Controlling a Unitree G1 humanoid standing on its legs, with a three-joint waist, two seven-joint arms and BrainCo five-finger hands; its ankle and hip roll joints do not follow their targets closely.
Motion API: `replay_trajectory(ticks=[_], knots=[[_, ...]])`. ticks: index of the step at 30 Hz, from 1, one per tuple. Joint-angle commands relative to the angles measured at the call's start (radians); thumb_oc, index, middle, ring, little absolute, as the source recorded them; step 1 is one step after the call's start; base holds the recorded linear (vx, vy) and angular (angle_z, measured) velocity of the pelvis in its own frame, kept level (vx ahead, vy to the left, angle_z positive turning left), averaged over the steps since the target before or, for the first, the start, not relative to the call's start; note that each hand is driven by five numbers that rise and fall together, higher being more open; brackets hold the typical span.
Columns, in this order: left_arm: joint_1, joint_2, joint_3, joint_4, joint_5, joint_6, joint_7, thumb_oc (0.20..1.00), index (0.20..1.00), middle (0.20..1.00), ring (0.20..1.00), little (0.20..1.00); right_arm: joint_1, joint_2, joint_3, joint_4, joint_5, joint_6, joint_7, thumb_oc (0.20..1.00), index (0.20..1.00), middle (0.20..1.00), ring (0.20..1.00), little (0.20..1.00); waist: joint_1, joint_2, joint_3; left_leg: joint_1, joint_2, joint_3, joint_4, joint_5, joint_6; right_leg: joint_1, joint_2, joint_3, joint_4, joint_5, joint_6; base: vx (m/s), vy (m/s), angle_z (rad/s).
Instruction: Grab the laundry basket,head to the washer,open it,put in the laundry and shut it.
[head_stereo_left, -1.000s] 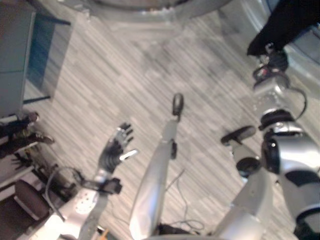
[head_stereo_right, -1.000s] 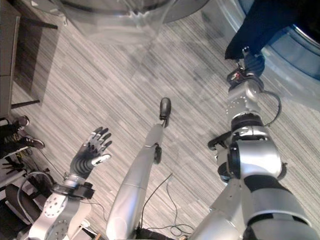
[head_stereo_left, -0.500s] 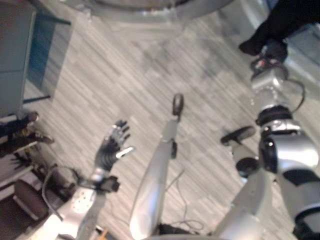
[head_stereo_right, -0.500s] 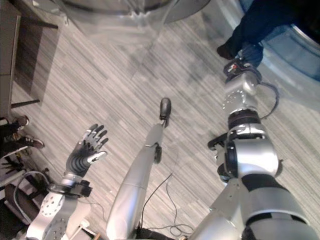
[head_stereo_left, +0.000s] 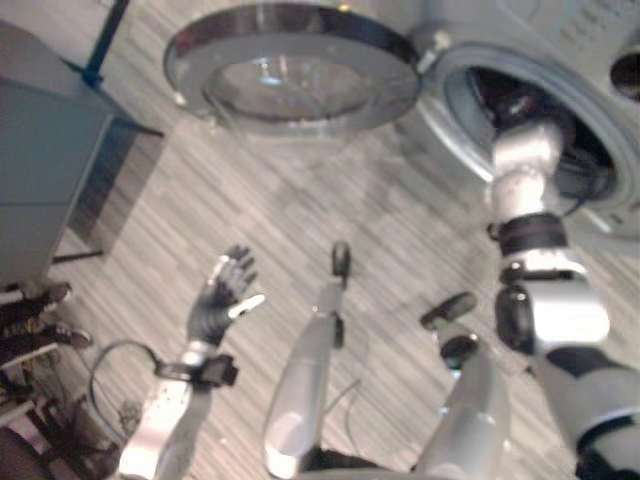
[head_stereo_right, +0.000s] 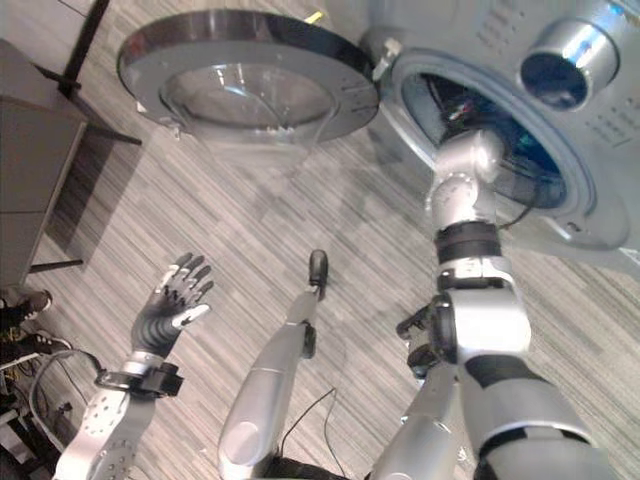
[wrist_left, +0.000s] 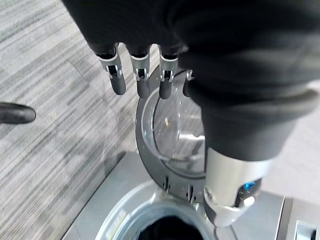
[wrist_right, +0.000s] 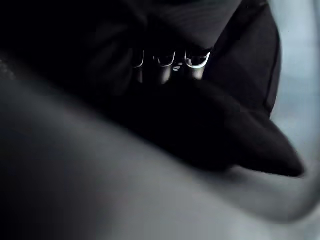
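Note:
The washer (head_stereo_right: 470, 30) stands open, its round glass door (head_stereo_left: 290, 75) swung out to the left. My right arm (head_stereo_left: 525, 170) reaches up into the drum opening (head_stereo_right: 520, 150), and the hand is hidden inside it in the eye views. In the right wrist view my right hand (wrist_right: 197, 62) is shut on a dark garment (wrist_right: 225, 135) that wraps around it inside the dark drum. My left hand (head_stereo_left: 222, 298) is held up open and empty over the floor at the lower left. The left wrist view looks past its straight fingers (wrist_left: 140, 75) at the door (wrist_left: 170, 145).
A grey cabinet (head_stereo_left: 40, 190) stands at the left, with a person's shoes (head_stereo_left: 40, 300) just below it. Striped grey floor (head_stereo_left: 280, 220) lies between the cabinet and the washer. A silver knob (head_stereo_right: 560, 55) sits on the washer's front panel.
The camera has tilted up, bringing the open door and drum into view. My right hand has carried the dark garment from in front of the washer into the drum. The left hand has barely moved.

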Motion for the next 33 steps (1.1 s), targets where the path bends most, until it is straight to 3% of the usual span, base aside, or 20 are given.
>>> replay_trajectory(ticks=[1,6,9,11,13,16,25,33], knots=[[0.032,0.033,-0.025,-0.025,-0.003,-0.034,0.018,1.000,1.000,1.000,1.000,1.000,-0.133,-0.130,0.061,0.028,-0.064,-0.025,-0.055,0.200,0.200,0.200,0.200,0.200,0.034,0.050,0.023,0.046,0.043,0.001,0.045,-0.165,-0.075,0.078,0.086,0.000,-0.238,0.102,0.076,0.00,0.000,0.00],[0.035,0.043,-0.026,-0.040,0.014,-0.034,0.029,1.000,1.000,1.000,1.000,1.000,-0.149,-0.159,0.034,0.112,-0.075,-0.023,-0.093,0.200,0.200,0.200,0.200,0.200,0.038,0.068,0.023,0.021,0.042,-0.010,0.023,-0.146,-0.078,0.052,0.077,-0.007,-0.229,0.094,0.077,0.00,-0.005,0.07],[0.031,0.053,-0.023,-0.057,0.055,-0.026,0.050,1.000,1.000,1.000,1.000,1.000,-0.179,-0.232,-0.006,0.252,-0.046,-0.013,-0.162,0.200,0.200,0.200,0.200,0.200,0.039,0.091,0.023,-0.003,0.045,-0.023,-0.033,-0.113,-0.085,0.012,0.069,-0.019,-0.225,0.082,0.080,0.00,0.012,0.14],[0.024,0.053,-0.024,-0.062,0.061,-0.025,0.056,1.000,1.000,1.000,1.000,1.000,-0.190,-0.240,0.002,0.254,-0.042,-0.012,-0.164,1.000,1.000,1.000,1.000,1.000,0.040,0.092,0.023,-0.010,0.045,-0.024,-0.044,-0.103,-0.086,0.000,0.069,-0.018,-0.223,0.080,0.080,0.01,0.016,0.11],[0.015,0.043,-0.022,-0.070,0.075,-0.033,0.065,1.000,1.000,1.000,1.000,1.000,-0.182,-0.223,0.001,0.146,-0.061,-0.023,-0.179,1.000,1.000,1.000,1.000,1.000,0.044,0.096,0.023,-0.027,0.046,-0.026,-0.063,-0.086,-0.087,-0.027,0.069,-0.016,-0.220,0.074,0.077,0.01,0.004,-0.02],[0.024,0.031,-0.021,-0.069,0.058,-0.055,0.055,1.000,1.000,1.000,1.000,1.000,-0.123,-0.176,-0.054,-0.073,-0.055,-0.105,-0.176,1.000,1.000,1.000,1.000,1.000,0.050,0.108,0.023,-0.028,0.040,-0.033,-0.069,-0.077,-0.087,-0.048,0.070,-0.002,-0.200,0.063,0.073,0.01,0.011,-0.08],[0.046,-0.003,-0.024,-0.045,0.001,-0.049,0.031,1.000,1.000,1.000,1.000,1.000,0.021,-0.080,-0.092,-0.150,0.038,-0.103,-0.025,1.000,1.000,1.000,1.000,1.000,0.036,0.100,0.023,0.003,0.042,-0.019,-0.061,-0.088,-0.084,-0.038,0.080,0.022,-0.182,0.068,0.067,0.01,0.003,-0.01],[0.072,0.011,-0.012,-0.027,-0.024,-0.033,0.023,1.000,1.000,1.000,1.000,1.000,0.050,-0.060,-0.123,-0.015,0.027,-0.071,-0.039,1.000,1.000,1.000,1.000,1.000,0.020,0.097,0.023,0.036,0.043,-0.004,-0.045,-0.105,-0.080,-0.003,0.084,0.030,-0.190,0.074,0.066,0.00,0.003,-0.01]])
